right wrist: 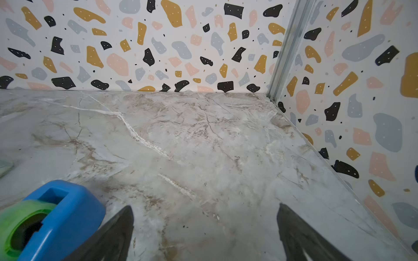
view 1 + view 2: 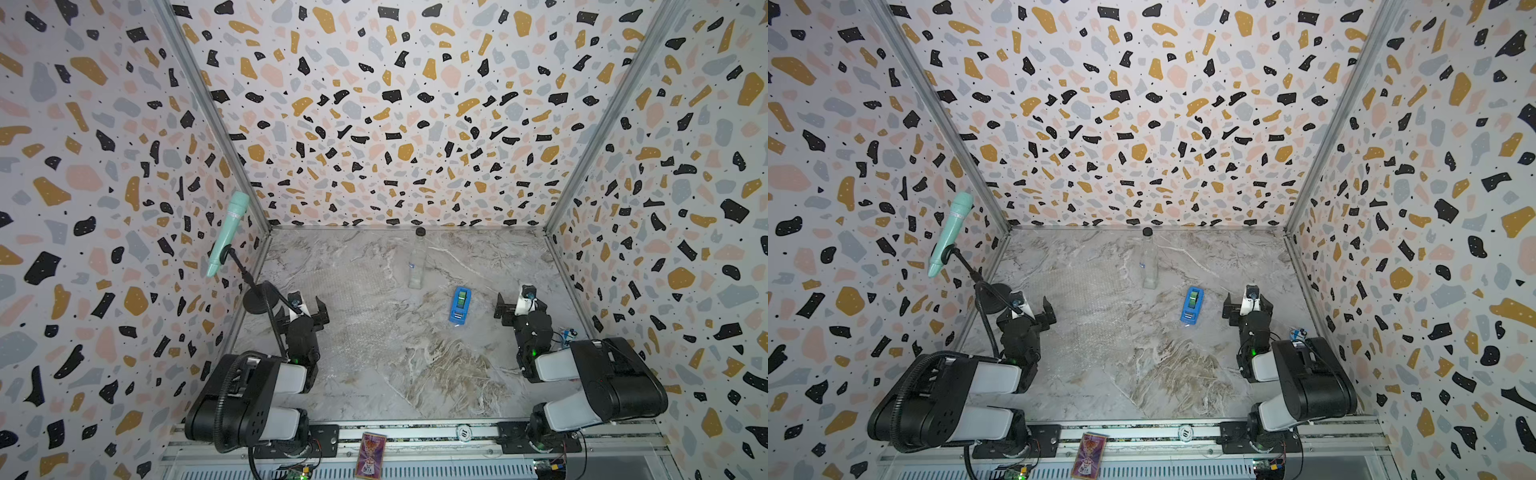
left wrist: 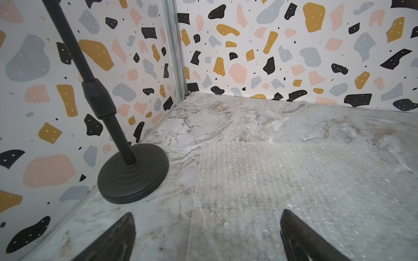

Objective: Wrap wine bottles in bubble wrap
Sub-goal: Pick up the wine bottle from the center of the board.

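Note:
A clear wine bottle (image 2: 417, 266) (image 2: 1149, 266) with a black cap is at the back middle of the marble table, cap toward the rear wall; I cannot tell whether it stands or lies. The bubble wrap (image 2: 332, 303) (image 2: 1079, 303) lies flat on the table's left half. My left gripper (image 2: 309, 313) (image 2: 1044, 311) hovers open at the wrap's left edge. In the left wrist view the gripper (image 3: 207, 212) spans the bubble wrap (image 3: 282, 185) border, empty. My right gripper (image 2: 517, 309) (image 2: 1246, 309) (image 1: 205, 205) is open over bare marble, empty.
A blue tape dispenser (image 2: 459, 305) (image 2: 1192, 305) (image 1: 56, 217) lies between the bottle and my right gripper. A black microphone stand base (image 2: 257, 300) (image 3: 133, 176) sits at the left wall beside my left gripper. Patterned walls close three sides. A card (image 2: 370, 455) lies on the front rail.

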